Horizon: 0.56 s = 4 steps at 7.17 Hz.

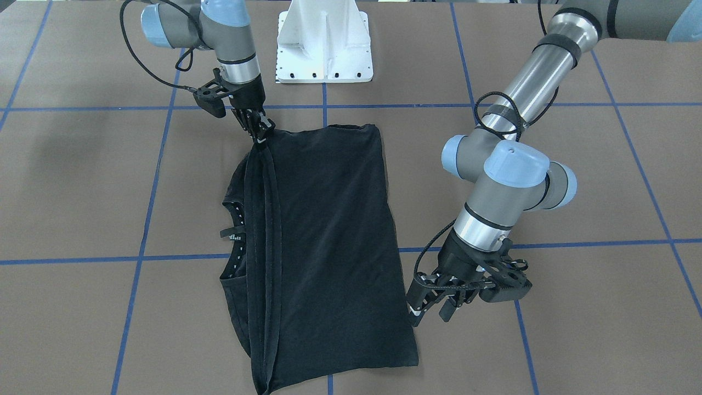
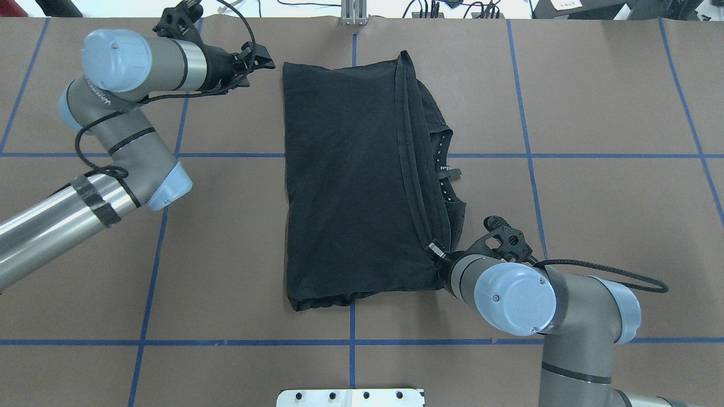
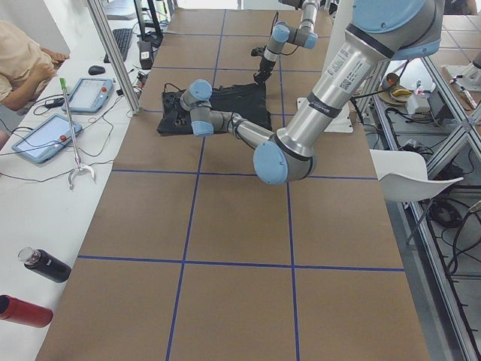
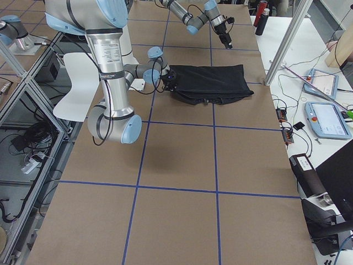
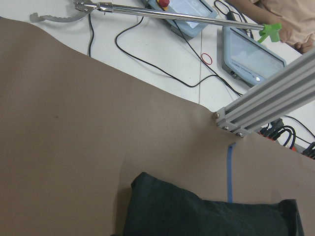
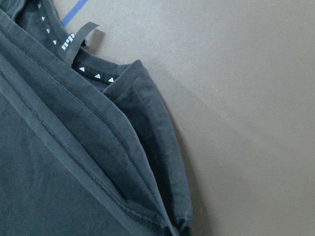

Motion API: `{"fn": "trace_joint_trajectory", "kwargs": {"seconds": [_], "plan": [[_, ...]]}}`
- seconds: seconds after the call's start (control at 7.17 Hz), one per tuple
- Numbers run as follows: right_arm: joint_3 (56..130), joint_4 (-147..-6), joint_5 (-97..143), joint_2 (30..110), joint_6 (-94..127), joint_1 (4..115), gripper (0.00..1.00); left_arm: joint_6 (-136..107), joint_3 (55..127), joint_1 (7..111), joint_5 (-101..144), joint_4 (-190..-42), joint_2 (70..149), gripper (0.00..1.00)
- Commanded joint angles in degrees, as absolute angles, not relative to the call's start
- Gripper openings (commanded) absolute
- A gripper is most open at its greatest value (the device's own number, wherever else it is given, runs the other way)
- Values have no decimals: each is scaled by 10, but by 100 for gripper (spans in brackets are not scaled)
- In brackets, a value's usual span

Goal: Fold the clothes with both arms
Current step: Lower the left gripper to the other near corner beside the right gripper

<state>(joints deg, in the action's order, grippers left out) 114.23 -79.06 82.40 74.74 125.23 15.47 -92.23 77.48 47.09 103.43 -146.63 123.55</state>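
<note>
The black T-shirt [image 1: 329, 236] lies folded in half on the brown table, seen from above [image 2: 345, 181]. Its orbit logo is hidden. The collar with its small dark grey label [image 2: 449, 169] peeks out beside the folded-over hem band. My right gripper [image 1: 262, 131] is shut on the hem corner nearest the robot, also seen from above [image 2: 436, 250]. The right wrist view shows the hem layers [image 6: 123, 147]. My left gripper [image 1: 432, 314] is open and empty, just off the shirt's far corner [image 2: 260, 61]. That corner [image 5: 197, 216] shows in the left wrist view.
The white pedestal base [image 1: 323, 44] stands at the robot's edge of the table. Blue tape lines [image 2: 350, 342] grid the brown surface. An aluminium post [image 5: 266, 108], tablets [image 3: 45, 135] and cables lie past the far edge, where an operator [image 3: 22, 60] sits.
</note>
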Motion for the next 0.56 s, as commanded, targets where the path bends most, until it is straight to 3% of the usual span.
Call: {"fn": "trace_joint_trajectory", "kwargs": {"seconds": [0.0,0.14,0.42], "plan": [[1173,-788,845,773,1253,154,0,-1038,970,399,1030,-1446,1094,77],[1177,-788,850,777,1253,154,0,-1095,1039,341,1002,-1372,1072,77],[1184,-788,855,779,1253,154,0,-1169,1086,201,881,-1289,1071,76]]}}
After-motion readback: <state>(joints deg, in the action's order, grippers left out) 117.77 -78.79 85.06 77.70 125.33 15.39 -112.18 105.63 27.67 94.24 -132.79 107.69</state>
